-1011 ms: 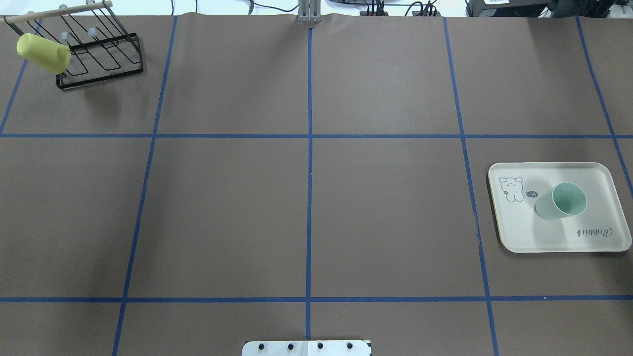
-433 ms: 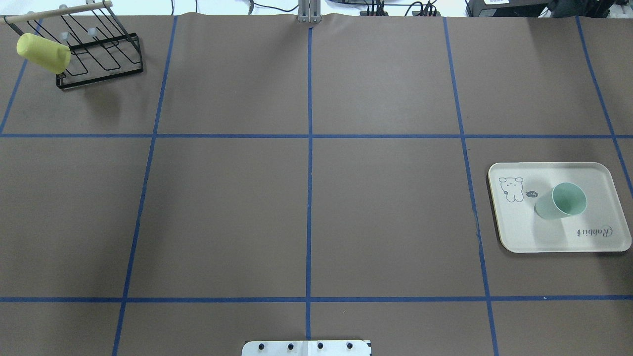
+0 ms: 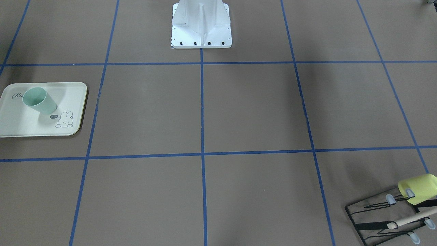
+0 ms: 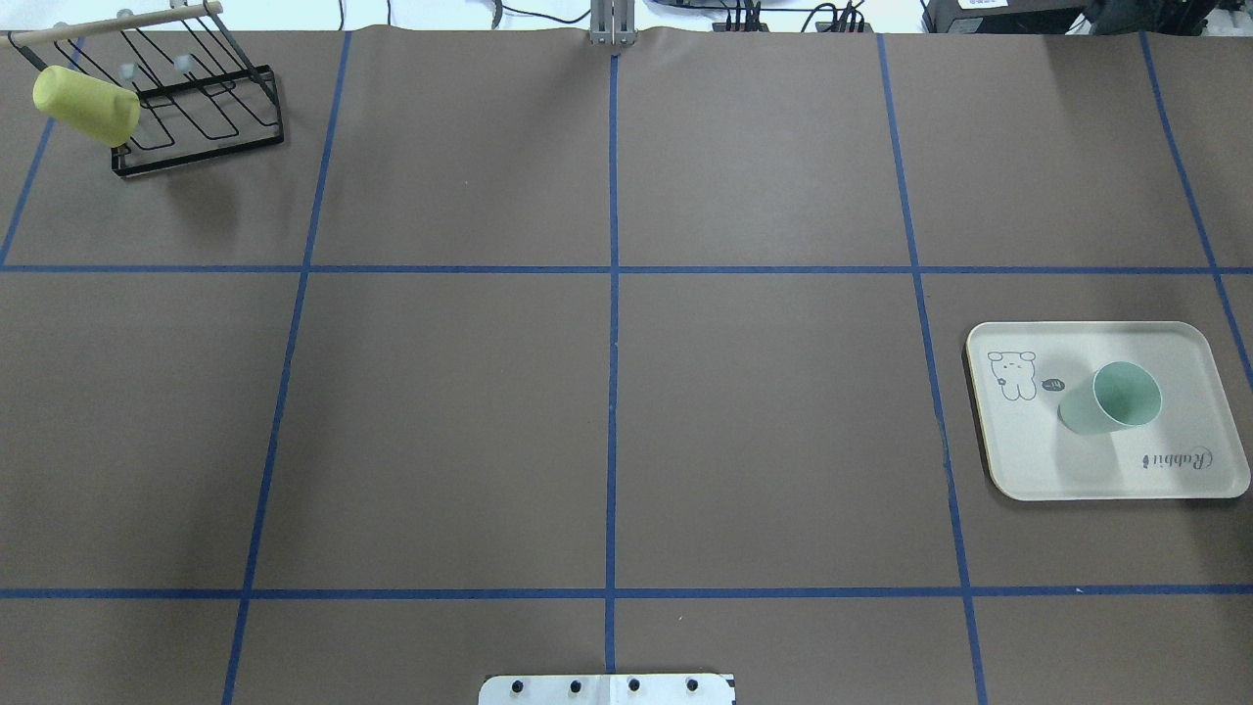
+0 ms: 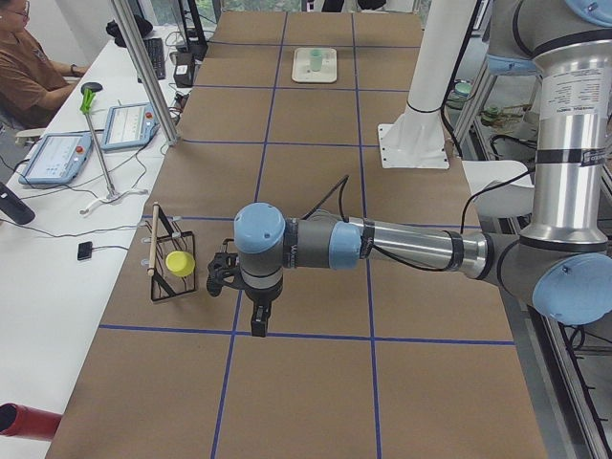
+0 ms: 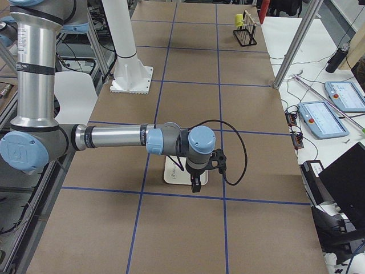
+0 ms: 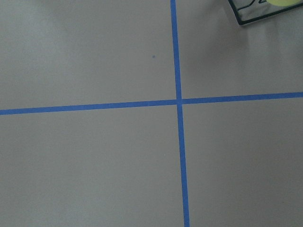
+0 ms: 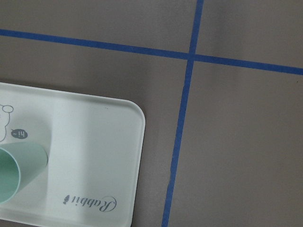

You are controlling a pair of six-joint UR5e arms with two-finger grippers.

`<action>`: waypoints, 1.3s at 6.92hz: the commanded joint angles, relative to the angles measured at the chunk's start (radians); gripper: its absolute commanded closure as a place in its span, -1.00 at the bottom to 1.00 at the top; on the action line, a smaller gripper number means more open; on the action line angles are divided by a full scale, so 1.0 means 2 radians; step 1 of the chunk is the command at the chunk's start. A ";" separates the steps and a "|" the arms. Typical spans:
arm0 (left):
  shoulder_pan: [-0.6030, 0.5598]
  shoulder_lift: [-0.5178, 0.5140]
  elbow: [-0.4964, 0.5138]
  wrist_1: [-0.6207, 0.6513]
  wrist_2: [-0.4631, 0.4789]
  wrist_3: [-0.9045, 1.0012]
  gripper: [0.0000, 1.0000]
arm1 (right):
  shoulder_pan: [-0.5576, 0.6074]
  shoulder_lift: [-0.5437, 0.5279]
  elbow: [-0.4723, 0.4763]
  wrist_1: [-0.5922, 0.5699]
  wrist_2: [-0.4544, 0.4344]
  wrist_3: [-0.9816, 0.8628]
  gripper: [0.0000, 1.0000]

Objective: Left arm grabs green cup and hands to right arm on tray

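Note:
The pale mint-green cup (image 4: 1111, 399) stands upright, mouth up, on the cream tray (image 4: 1175, 460) at the table's right side. Both also show in the front view as cup (image 3: 39, 100) and tray (image 3: 20, 126), and in the right wrist view as cup (image 8: 16, 172) and tray (image 8: 94, 142). My right gripper (image 6: 195, 185) hangs high above the tray's edge, apart from the cup. My left gripper (image 5: 258, 320) hangs above bare table near the rack. Both grippers show only in the side views, so I cannot tell if they are open or shut.
A yellow-green cup (image 4: 86, 105) hangs on a black wire rack (image 4: 196, 98) with a wooden bar at the far left corner. The robot's white base (image 3: 201, 27) stands at the near middle edge. Blue tape lines cross the brown table.

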 commanded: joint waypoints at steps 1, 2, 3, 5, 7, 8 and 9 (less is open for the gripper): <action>0.001 0.003 0.012 -0.003 0.000 0.001 -1.00 | 0.000 0.000 -0.001 0.001 0.000 0.001 -1.00; 0.001 0.005 0.018 -0.004 0.000 0.001 -1.00 | 0.000 0.000 0.000 0.001 0.000 0.002 -1.00; 0.001 0.005 0.018 -0.004 0.000 0.001 -1.00 | 0.000 0.001 0.000 0.001 0.000 0.002 -1.00; 0.002 0.004 0.018 -0.004 0.000 0.001 -1.00 | 0.000 0.002 0.000 0.001 0.000 0.002 -1.00; 0.002 0.004 0.018 -0.004 0.000 0.001 -1.00 | 0.000 0.003 0.001 0.001 0.000 0.003 -1.00; 0.002 0.004 0.018 -0.004 0.000 0.001 -1.00 | 0.000 0.004 0.001 0.001 0.000 0.003 -1.00; 0.002 0.004 0.019 -0.004 0.000 0.001 -1.00 | 0.000 0.004 0.002 0.001 0.000 0.003 -1.00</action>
